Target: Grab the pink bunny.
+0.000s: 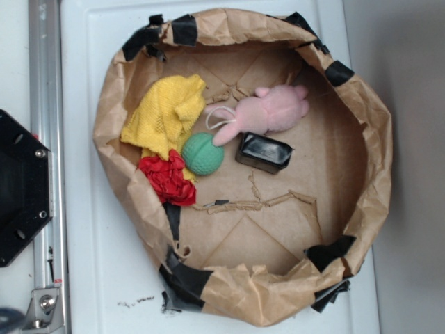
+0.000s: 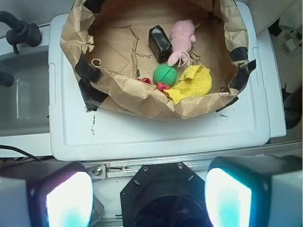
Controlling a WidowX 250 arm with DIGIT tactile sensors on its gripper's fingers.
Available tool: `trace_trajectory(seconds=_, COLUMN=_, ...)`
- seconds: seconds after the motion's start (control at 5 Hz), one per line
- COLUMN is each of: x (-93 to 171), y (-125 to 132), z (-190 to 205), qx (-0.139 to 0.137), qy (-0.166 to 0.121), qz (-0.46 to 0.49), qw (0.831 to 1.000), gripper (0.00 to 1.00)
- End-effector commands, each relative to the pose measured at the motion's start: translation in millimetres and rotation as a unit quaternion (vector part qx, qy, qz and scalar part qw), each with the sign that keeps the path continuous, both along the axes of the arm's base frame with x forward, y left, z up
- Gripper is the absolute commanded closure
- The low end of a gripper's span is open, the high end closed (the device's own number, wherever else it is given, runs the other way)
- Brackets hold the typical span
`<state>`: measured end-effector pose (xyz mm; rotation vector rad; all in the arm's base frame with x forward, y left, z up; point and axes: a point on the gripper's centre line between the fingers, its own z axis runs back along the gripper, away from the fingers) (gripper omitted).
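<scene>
The paper nest point(image 1: 361, 125) is crinkled tan brown, patched with black tape point(image 1: 184, 29) at its rim. Inside it, the pink bunny point(image 1: 271, 111) is pale pink with a white string loop. Beside the bunny sit a green ball point(image 1: 202, 154) with dimpled texture, a glossy black box point(image 1: 263, 153), a yellow knitted cloth point(image 1: 167, 115) and a red cloth wad point(image 1: 169, 179). The counter point(image 1: 97, 278) is white.
</scene>
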<state>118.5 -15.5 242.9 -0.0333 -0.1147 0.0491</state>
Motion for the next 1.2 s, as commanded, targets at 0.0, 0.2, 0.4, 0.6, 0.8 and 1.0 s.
trace_trajectory(seconds=0.0, x=0, y=0, z=0, qx=0.000, qy=0.000, qz=0.000, qw=1.000, gripper=0.00)
trace_trajectory(seconds=0.2, x=50, y=9, z=-45, qx=-0.042, qy=-0.052, qz=0.050, qw=0.997, gripper=0.00)
trace_trajectory(seconds=0.4, x=100, y=23, z=-78, qx=-0.096, qy=-0.079, qz=0.136, qw=0.983, gripper=0.00)
trace_trajectory(seconds=0.6, x=134, y=44, z=-102, qx=-0.092, qy=-0.093, qz=0.180, qw=0.975, gripper=0.00)
trace_trajectory(seconds=0.8, x=155, y=72, z=-125, qx=-0.062, qy=-0.107, qz=0.237, qw=0.964, gripper=0.00)
trace_trajectory(seconds=1.0, x=164, y=85, z=-145, qx=-0.036, qy=-0.090, qz=0.296, qw=0.950, gripper=0.00)
